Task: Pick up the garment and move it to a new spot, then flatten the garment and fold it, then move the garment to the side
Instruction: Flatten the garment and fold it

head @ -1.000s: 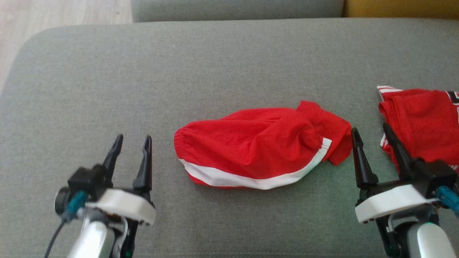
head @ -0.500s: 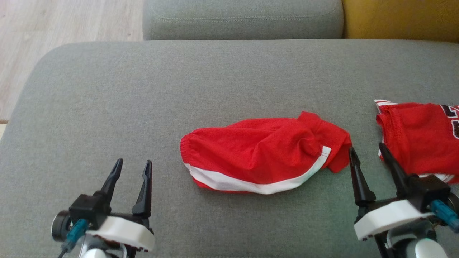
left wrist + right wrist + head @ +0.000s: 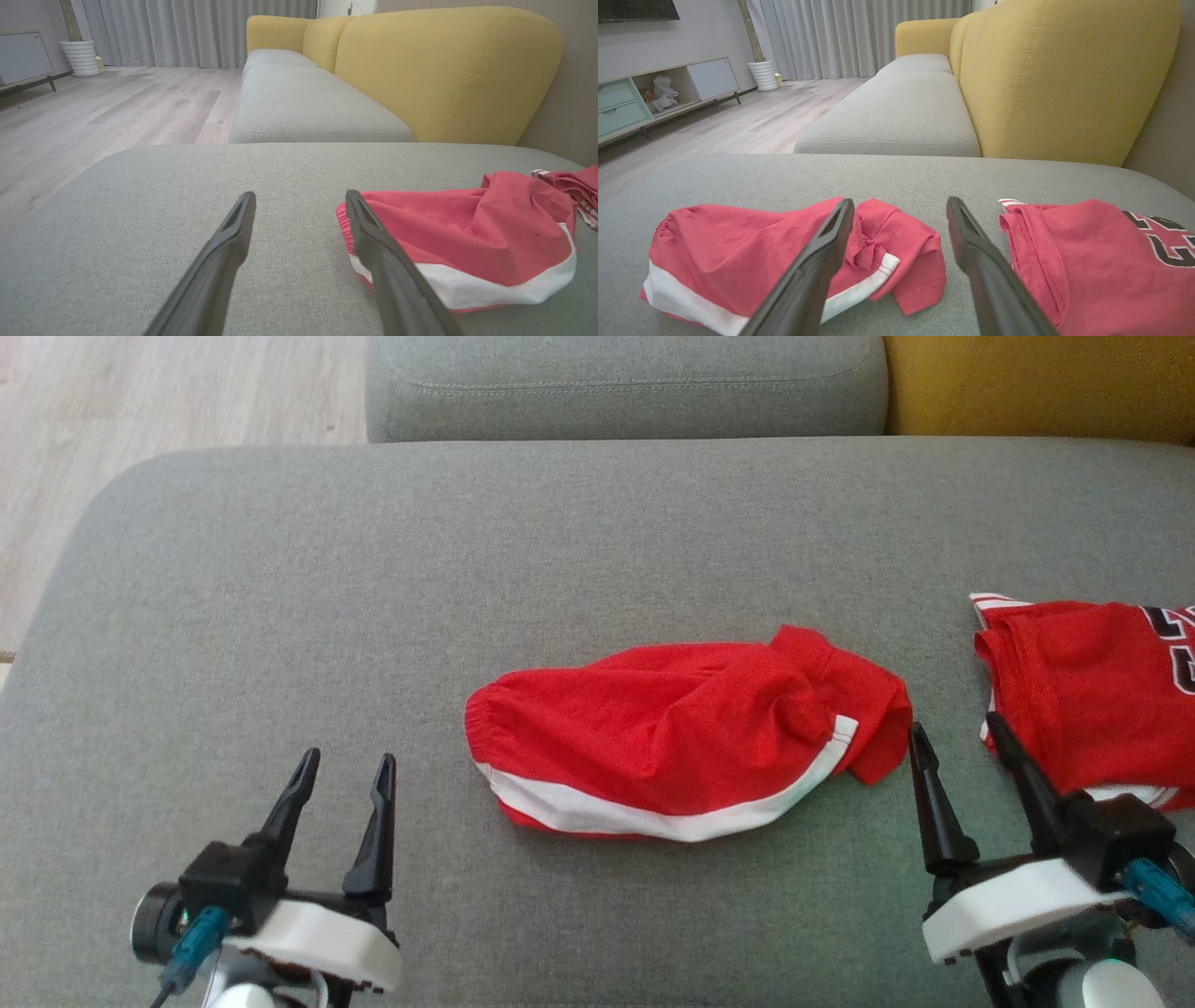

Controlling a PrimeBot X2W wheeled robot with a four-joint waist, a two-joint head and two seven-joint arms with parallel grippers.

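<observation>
Grey sofa cushion (image 3: 597, 523) serves as work surface. Red shorts (image 3: 672, 747) lie bunched mid-cushion, unfolded, nothing gripping them. Left end effector (image 3: 348, 756) and right end effector (image 3: 956, 722) both spread wide, empty. Red jersey (image 3: 1092, 691) at right edge. Pick-up, flattening, folding apparently all pending.

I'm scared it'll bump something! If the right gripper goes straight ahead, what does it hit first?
Probably bare grey cushion between the red shorts and red jersey; the right gripper might brush either, depth unclear.

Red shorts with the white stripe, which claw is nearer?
Right. The right claw sits just beside the right end of the shorts; the left claw stands farther off the left end.
</observation>
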